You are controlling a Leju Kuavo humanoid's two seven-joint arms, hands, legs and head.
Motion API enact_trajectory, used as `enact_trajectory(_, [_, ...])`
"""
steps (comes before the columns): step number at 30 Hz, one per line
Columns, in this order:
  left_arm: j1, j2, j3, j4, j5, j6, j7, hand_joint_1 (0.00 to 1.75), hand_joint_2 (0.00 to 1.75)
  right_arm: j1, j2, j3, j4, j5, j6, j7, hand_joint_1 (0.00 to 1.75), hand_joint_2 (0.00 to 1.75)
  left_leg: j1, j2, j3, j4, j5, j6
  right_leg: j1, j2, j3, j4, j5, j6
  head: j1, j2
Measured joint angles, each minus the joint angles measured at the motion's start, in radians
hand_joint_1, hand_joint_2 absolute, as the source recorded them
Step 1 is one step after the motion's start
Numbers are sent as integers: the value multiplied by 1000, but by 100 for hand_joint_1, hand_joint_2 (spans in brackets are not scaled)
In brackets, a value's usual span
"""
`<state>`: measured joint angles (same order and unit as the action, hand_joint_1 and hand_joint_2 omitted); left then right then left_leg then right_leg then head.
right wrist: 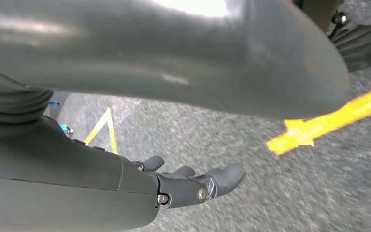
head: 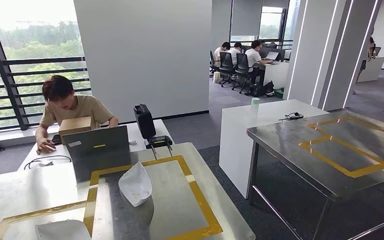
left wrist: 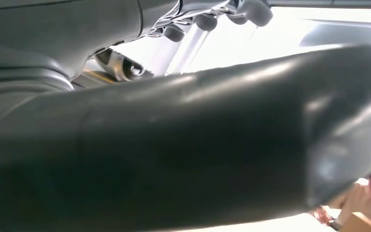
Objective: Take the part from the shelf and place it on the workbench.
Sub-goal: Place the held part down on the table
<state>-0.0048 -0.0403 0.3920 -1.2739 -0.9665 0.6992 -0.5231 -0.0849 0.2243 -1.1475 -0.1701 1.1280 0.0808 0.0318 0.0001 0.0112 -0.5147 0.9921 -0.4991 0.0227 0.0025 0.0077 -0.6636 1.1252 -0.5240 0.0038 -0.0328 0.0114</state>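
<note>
**Light white shell lying on the taped table**

The white part [head: 135, 182] lies inside the yellow tape frame [head: 200, 201] on the near table [head: 175, 220], just in front of a laptop [head: 97, 150]. It looks like a thin moulded shell: probably light, fairly stiff, smooth and prone to slip. A hold across its narrower end seems safest.

The left hand [left wrist: 174, 145] holds nothing, its fingers [left wrist: 205, 21] apart from the thumb. The right hand [right wrist: 101, 169] hangs over the floor [right wrist: 280, 203], fingers loosely spread and holding nothing.
</note>
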Motion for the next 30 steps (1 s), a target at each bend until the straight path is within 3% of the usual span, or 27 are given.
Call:
enact_trajectory(2, [5,-1,0,8,0,0,0,0,0,0,0,0,0,0,0,0,0,0,1,2,-26,3,21,2,-6,-1,-25,118,-85,10,1,0])
enact_trajectory(3, [6,-2,0,12,0,0,-1,0,0,0,0,0,0,0,0,0,0,0,2,3,-41,6,32,0,-8,-1,-26,159,-94,13,1,0])
enact_trajectory(4, [7,-3,0,16,0,0,-5,0,0,0,-1,0,0,0,0,0,0,0,3,4,-57,11,42,-2,-10,-1,-13,171,-79,17,1,0])
enact_trajectory(6, [8,-6,0,26,-5,0,-27,0,0,0,-2,0,0,0,-1,-1,0,0,7,6,-89,24,58,-11,-15,-3,61,95,-25,23,1,0])
enact_trajectory(7, [10,-10,0,30,-8,0,-45,0,0,-1,-2,0,0,0,-1,-1,0,0,8,6,-102,32,63,-16,-16,-3,110,27,-19,25,2,0])
enact_trajectory(9, [14,-26,4,35,-16,0,-91,0,0,-1,-2,0,0,0,0,-2,0,0,7,6,-116,44,74,-29,-13,-2,174,-75,-32,14,1,0])
enact_trajectory(10, [16,-37,6,35,-19,0,-111,0,0,-1,-2,0,0,0,1,-3,0,0,7,6,-119,45,81,-36,-9,-1,180,-93,-42,4,0,0])
enact_trajectory(12, [19,-60,11,38,-25,0,-133,0,0,-1,-2,0,0,0,1,-2,0,0,9,4,-122,44,91,-50,-8,-2,169,-99,-30,-17,0,0])
enact_trajectory(13, [21,-67,12,41,-29,0,-133,0,0,-2,-1,0,0,0,1,-2,0,0,11,2,-128,51,80,-55,-8,-4,161,-101,-20,-27,-1,0])
enact_trajectory(15, [22,-76,13,49,-42,0,-119,0,0,-2,-1,0,0,0,1,-2,0,0,13,-3,-152,116,2,-63,-10,-7,139,-103,3,-41,-2,-1])
enact_trajectory(17, [20,-81,13,65,-58,0,-98,0,0,-1,-1,0,0,-1,1,-4,0,0,14,-5,-177,233,-87,-69,-8,-8,112,-102,25,-46,-3,-1])
enact_trajectory(18, [19,-84,13,74,-73,0,-89,0,0,-1,-1,0,0,-2,1,-4,0,0,14,-5,-179,281,-103,-70,-7,-8,97,-101,36,-46,-3,-1])
enact_trajectory(20, [18,-92,12,90,-111,0,-75,0,0,-1,-1,0,0,-4,1,-7,0,0,13,-6,-146,295,-76,-67,-5,-8,65,-97,58,-43,-3,-1])
enact_trajectory(22, [11,-100,12,100,-139,0,-70,0,0,-2,-1,0,0,-6,1,-8,0,0,12,-8,-51,180,-41,-56,-4,-8,39,-92,79,-37,-3,-1])
enact_trajectory(24, [1,-107,12,107,-147,0,-67,0,0,-4,-1,0,0,-8,0,-7,0,0,7,-11,34,52,-50,-46,-3,-8,26,-91,99,-27,-3,-1])
enact_trajectory(26, [-4,-111,12,113,-148,0,-63,0,0,-4,-1,0,0,-10,0,-7,0,0,-1,-12,50,11,-56,-36,-5,-7,24,-96,119,-14,-2,-1])
enact_trajectory(28, [-8,-115,12,119,-147,0,-59,0,0,-3,-1,0,0,-11,0,-6,0,0,1,-9,34,7,-36,-20,-9,-6,19,-94,117,0,-3,-1])
enact_trajectory(29, [-10,-117,12,124,-144,0,-52,0,0,-2,-1,0,0,-13,0,-5,0,0,3,-7,24,4,-23,-12,-10,-5,10,-76,90,5,-2,-1])
enact_trajectory(30, [-13,-118,9,131,-138,0,-39,0,0,-2,-1,-1,0,-14,0,-4,0,0,5,-5,11,2,-10,-5,-11,-4,-3,-38,44,9,-2,-1])
